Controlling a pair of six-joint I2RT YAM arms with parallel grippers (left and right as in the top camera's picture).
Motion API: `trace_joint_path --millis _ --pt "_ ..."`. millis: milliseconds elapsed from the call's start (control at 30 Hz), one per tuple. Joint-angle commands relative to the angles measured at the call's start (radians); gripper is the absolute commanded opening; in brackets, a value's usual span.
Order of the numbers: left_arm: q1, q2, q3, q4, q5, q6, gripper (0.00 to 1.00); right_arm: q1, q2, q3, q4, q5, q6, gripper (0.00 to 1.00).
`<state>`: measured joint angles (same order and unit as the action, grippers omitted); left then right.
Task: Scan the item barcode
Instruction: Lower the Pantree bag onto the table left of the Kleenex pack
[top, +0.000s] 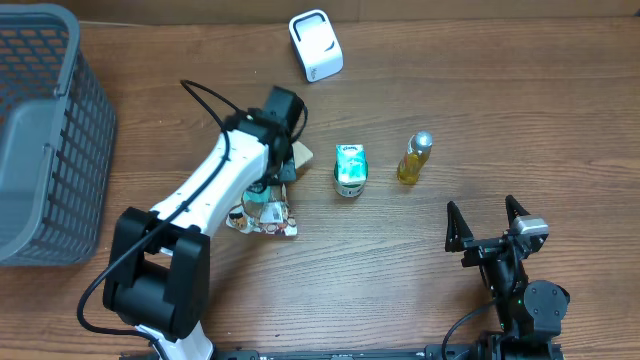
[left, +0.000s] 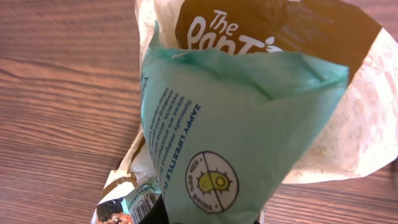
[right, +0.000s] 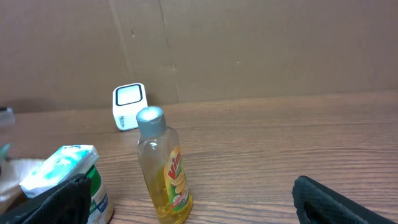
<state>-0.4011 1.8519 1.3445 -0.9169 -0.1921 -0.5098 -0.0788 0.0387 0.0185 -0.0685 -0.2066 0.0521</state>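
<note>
Overhead view has the left gripper (top: 270, 190) down on the little heap of packets mid-table, a bit left of centre. The left wrist view is basically wall-to-wall teal wipes pack (left: 242, 124), with a brown-and-white paper bag (left: 267, 25) just behind it. The jaws look pinched shut on that wipes pack from below, though the fingers themselves are hidden. The right gripper (top: 481, 210) sits wide open at the lower right, holding nothing.

The white barcode scanner (top: 316, 45) is at the top centre, well apart from the heap. If I were driving this, I'd lift the pack straight up so the bag doesn't drag along, then find the code before moving. A barcode strip (left: 146, 200) peeks out at the lower left of the wrist frame, but I can't tell which packet it belongs to. A soft pack crumples, so I'd present it flat to the scanner window and go slow.
</note>
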Motion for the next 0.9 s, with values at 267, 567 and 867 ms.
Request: trace_joint_path --millis 267,567,867 --pt "-0.020 -0.008 -0.073 0.069 -0.042 -0.022 0.44 0.001 0.000 -0.011 0.006 -0.005 0.000 1.00" --pt "-0.016 -0.008 -0.068 0.085 -0.018 -0.006 0.80 0.001 0.000 -0.011 0.006 -0.005 0.000 1.00" --pt "0.040 -0.008 0.021 0.028 0.120 0.110 0.80 0.001 0.000 -0.011 0.006 -0.005 0.000 1.00"
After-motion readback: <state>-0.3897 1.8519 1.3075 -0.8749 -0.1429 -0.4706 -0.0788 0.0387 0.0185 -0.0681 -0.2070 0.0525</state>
